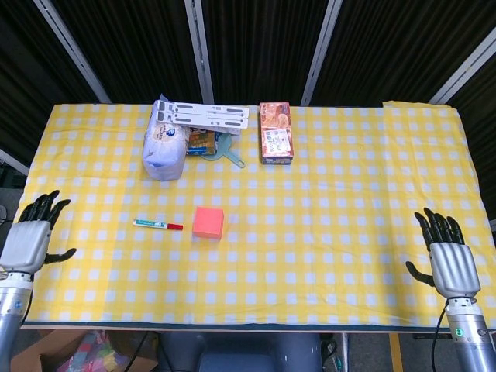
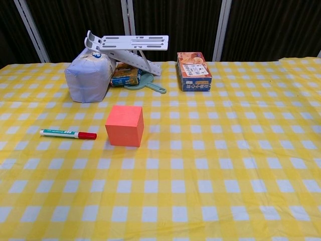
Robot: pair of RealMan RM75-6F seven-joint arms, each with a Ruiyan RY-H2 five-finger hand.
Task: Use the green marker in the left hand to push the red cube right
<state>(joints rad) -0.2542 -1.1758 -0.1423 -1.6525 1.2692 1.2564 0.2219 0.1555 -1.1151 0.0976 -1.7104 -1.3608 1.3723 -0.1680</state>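
Note:
The red cube (image 1: pixel 208 222) (image 2: pixel 124 126) sits on the yellow checked tablecloth (image 1: pixel 325 201), left of centre. Just to its left lies the green marker (image 1: pixel 157 225) (image 2: pixel 67 134), flat on the cloth, red cap pointing at the cube with a small gap between them. My left hand (image 1: pixel 32 236) is open at the table's left edge, well left of the marker and holding nothing. My right hand (image 1: pixel 448 260) is open at the front right edge, far from both. Neither hand shows in the chest view.
At the back of the table stand a white wrapped bundle (image 1: pixel 165 147), a white slotted rack (image 1: pixel 205 116) leaning on it, a small yellow pack (image 1: pixel 201 142), a teal flat tool (image 1: pixel 230 153) and a printed box (image 1: pixel 276 132).

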